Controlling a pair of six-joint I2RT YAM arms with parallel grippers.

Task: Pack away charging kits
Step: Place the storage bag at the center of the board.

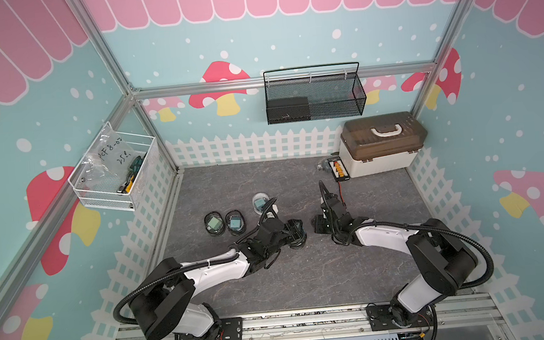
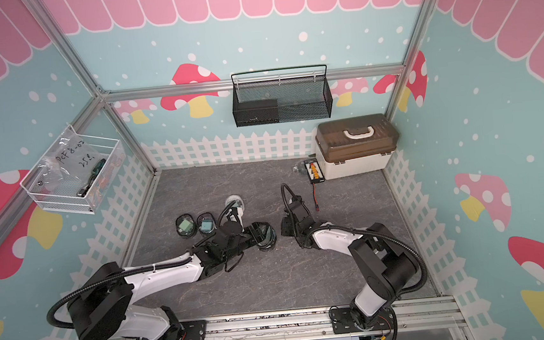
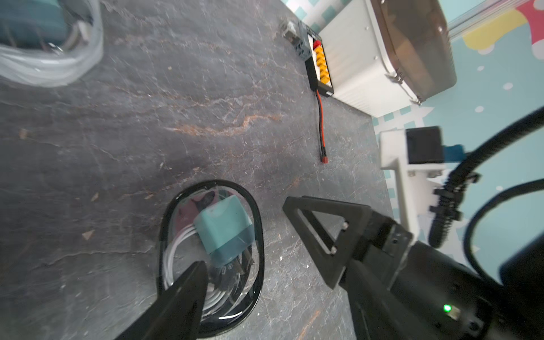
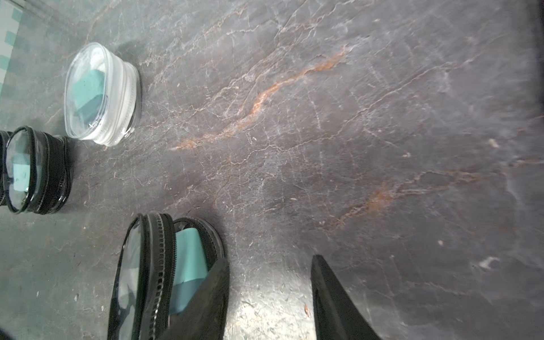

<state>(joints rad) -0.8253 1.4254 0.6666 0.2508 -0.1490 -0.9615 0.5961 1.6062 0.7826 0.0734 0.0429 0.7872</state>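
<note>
Left wrist view: the left gripper (image 3: 244,232) stands wide and empty, one finger over a black-rimmed pouch (image 3: 163,235) lying mid-worktop (image 3: 176,103). A teal charger (image 3: 222,226) and a white cable (image 3: 176,250) lie inside. The right gripper (image 4: 270,258) is spread over bare surface, one finger just beside that pouch's unzipped side. Two more black pouches (image 1: 215,224) and a clear pouch (image 1: 261,202) lie nearer the left edge.

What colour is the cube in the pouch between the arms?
Teal cube, darker at one end; clearest in the left wrist view.
</note>
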